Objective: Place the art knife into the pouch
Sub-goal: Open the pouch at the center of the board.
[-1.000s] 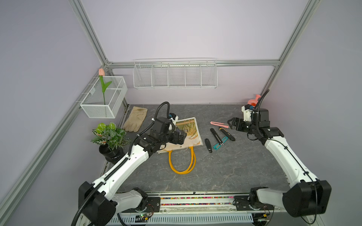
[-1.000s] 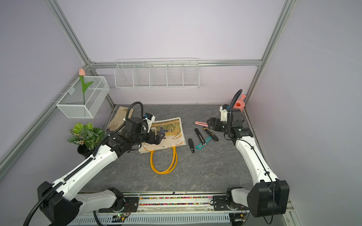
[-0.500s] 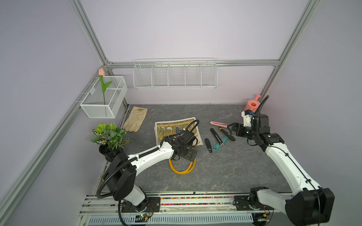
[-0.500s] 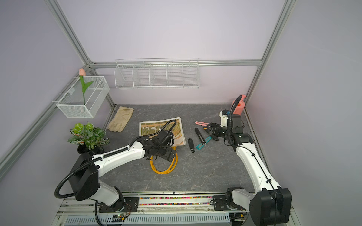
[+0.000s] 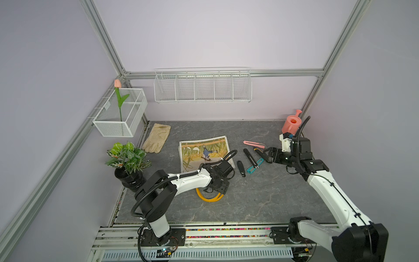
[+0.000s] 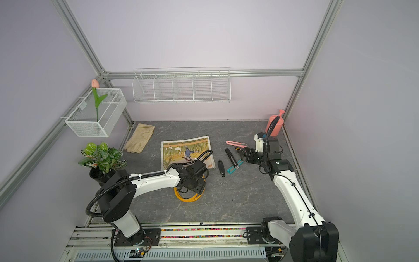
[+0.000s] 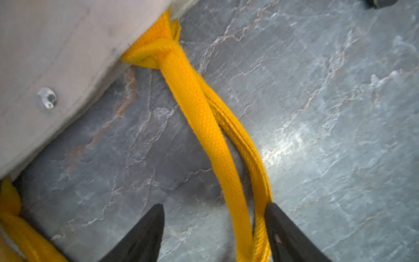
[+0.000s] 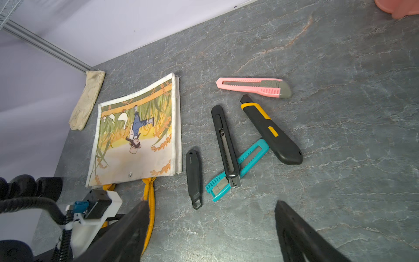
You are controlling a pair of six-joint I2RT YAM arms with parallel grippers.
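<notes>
Close the left gripper [image 7: 214,205] jaws, now apart astride the yellow handle [image 7: 204,118], fully before lifting. The pouch [image 5: 204,149] lies flat at frame centre, knives [image 5: 249,157] right of it; right gripper [image 8: 212,202] jaws apart.

Grey table [image 5: 260,199]: pouch [image 5: 204,152], knives [image 5: 249,157], glove [image 5: 157,140]

Probably robot lab cell: aluminium frame [image 5: 106,43], plain lilac walls [image 5: 204,34], wire basket [image 5: 203,87], mounting rail [image 5: 226,236].
</notes>
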